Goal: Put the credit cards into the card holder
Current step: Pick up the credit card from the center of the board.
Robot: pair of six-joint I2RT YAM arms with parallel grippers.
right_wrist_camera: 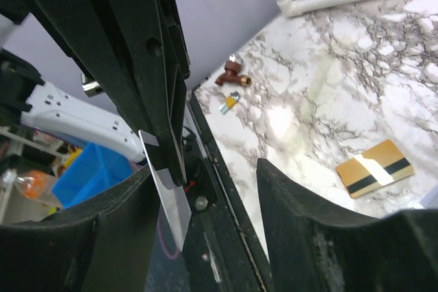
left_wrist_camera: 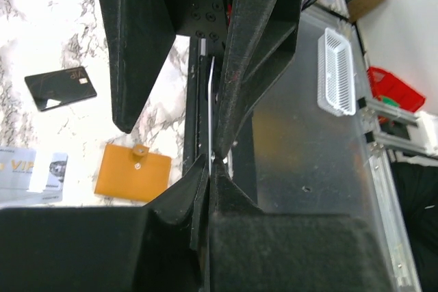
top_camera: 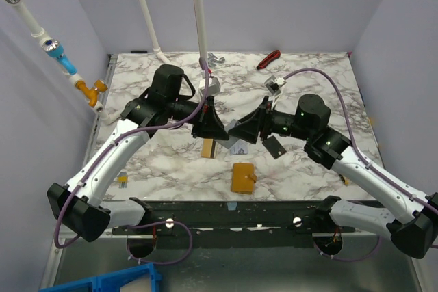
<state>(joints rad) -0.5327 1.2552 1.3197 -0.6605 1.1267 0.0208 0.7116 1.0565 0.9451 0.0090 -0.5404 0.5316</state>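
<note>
My left gripper [top_camera: 219, 130] is shut on a pale grey-blue credit card, seen edge-on [left_wrist_camera: 209, 111] in the left wrist view and flat [right_wrist_camera: 169, 193] in the right wrist view. It is held above the table's middle. My right gripper [top_camera: 239, 131] faces it tip to tip, and its jaws stand open around the card's free end [right_wrist_camera: 205, 169]. The gold-tan credit card with a dark stripe [right_wrist_camera: 375, 167] lies flat on the marble [top_camera: 210, 148]. The orange card holder [top_camera: 243, 177] lies closed near the front edge [left_wrist_camera: 133, 171], below both grippers.
A black card [left_wrist_camera: 60, 88] and pale printed cards [left_wrist_camera: 27, 172] lie on the marble near the holder. A red-handled tool [top_camera: 269, 59] and white pipes [top_camera: 198, 11] are at the back. A small blue-and-yellow piece [top_camera: 122, 179] sits front left. A blue bin [top_camera: 102, 282] is below the table.
</note>
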